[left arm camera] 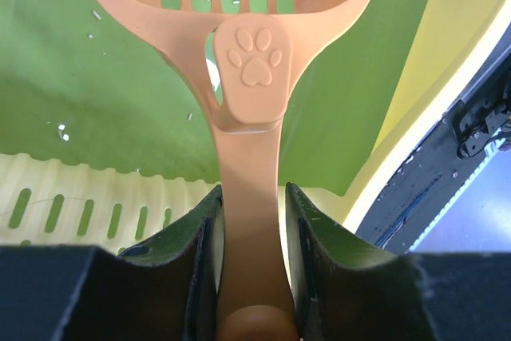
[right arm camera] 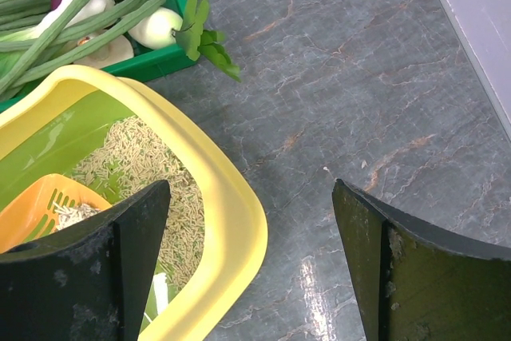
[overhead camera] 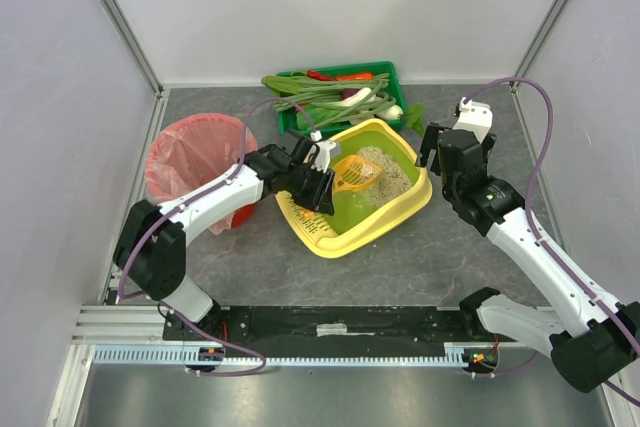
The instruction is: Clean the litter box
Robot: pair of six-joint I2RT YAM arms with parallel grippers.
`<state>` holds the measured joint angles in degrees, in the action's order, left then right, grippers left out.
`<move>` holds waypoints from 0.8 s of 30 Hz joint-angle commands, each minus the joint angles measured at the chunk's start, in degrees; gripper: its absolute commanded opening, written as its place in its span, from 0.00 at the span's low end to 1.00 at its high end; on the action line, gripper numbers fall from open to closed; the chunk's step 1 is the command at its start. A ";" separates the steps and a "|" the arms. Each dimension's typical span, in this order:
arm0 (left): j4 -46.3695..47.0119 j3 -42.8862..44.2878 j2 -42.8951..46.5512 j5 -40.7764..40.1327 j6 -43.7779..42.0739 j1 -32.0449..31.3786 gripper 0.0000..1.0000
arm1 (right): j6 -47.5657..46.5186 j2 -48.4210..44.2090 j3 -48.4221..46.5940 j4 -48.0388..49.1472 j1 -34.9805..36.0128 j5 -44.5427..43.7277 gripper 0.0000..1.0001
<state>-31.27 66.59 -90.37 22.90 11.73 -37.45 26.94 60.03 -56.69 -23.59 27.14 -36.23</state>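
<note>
Closest to our left wrist lens, the two dark fingers of the left tool [left arm camera: 253, 205] are clamped on the flat handle of an orange scoop [left arm camera: 247, 69], one finger on each side and the paw-print boss just beyond them. We see the slotted blade of the scoop reaching out over the lime-green inside of the litter box [overhead camera: 345, 237], with a few pale grains lying on the blade. Below the handle runs the slotted ledge [left arm camera: 88, 197], pale yellow, at the box's near-left end. From above, the litter box sits near the middle of the tabletop [overhead camera: 450, 247], turned at an angle, with the litter [overhead camera: 385, 172] heaped toward its far end. Just behind it stands a dark green crate [overhead camera: 385, 72] of vegetables (long beans, something white and round, something red), and well to its left a red bin [overhead camera: 195, 152] lined with a pink bag. Our right tool [right arm camera: 251, 189] hangs with its fingers wide apart and nothing between them, just beside the box's right rim; in its own view one finger overlaps the inside of the box and the other lies over the bare grey tabletop. Whether it touches the rim, we cannot tell.
</note>
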 commanded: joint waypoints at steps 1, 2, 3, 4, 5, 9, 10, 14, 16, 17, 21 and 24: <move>-1.69 3.81 1.43 -0.64 -2.14 -2.70 0.02 | -0.48 -0.88 0.26 1.89 -0.24 -0.95 0.91; -2.04 3.99 1.07 -0.66 -1.19 -2.10 0.02 | -0.40 -0.79 0.26 1.97 -0.24 -0.95 0.91; -1.52 2.94 0.81 0.91 1.69 -0.88 0.02 | -0.48 -0.70 0.09 1.89 -0.24 -0.60 0.91; -1.26 2.41 0.63 2.66 2.33 0.78 0.02 | -0.66 -0.53 0.08 1.97 -0.15 -0.51 0.91; -0.99 2.23 1.07 2.77 1.64 0.63 0.02 | -0.66 -0.53 0.08 1.89 -0.15 -0.51 0.91; -1.08 3.29 1.87 -0.92 -1.72 -3.06 0.02 | -0.57 -0.62 0.17 1.97 -0.15 -0.43 0.91; -0.56 2.68 1.34 2.12 -0.05 -0.72 0.02 | -0.75 -0.44 0.09 1.97 -0.24 -0.34 0.91; -0.64 2.14 1.68 1.21 -0.55 -1.03 0.02 | -0.66 -0.79 0.35 1.97 -0.24 -0.60 0.91; -1.16 2.58 1.34 1.70 0.74 -0.70 0.02 | -0.66 -0.88 0.35 2.06 -0.24 -0.42 0.91; -1.17 2.15 0.99 3.02 2.67 0.44 0.02 | -0.66 -0.79 0.26 1.97 -0.24 -0.25 0.91; -1.52 2.93 1.86 1.64 -0.73 -1.65 0.02 | -0.66 -0.62 0.26 2.15 -0.24 -0.25 0.91; -2.48 3.19 0.63 1.63 0.75 -0.78 0.02 | -0.75 -0.62 0.26 2.15 -0.24 -0.07 0.91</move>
<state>-33.10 67.66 -90.37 24.03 12.12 -38.00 26.92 60.03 -56.66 -23.55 27.14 -36.18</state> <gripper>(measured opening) 0.401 0.910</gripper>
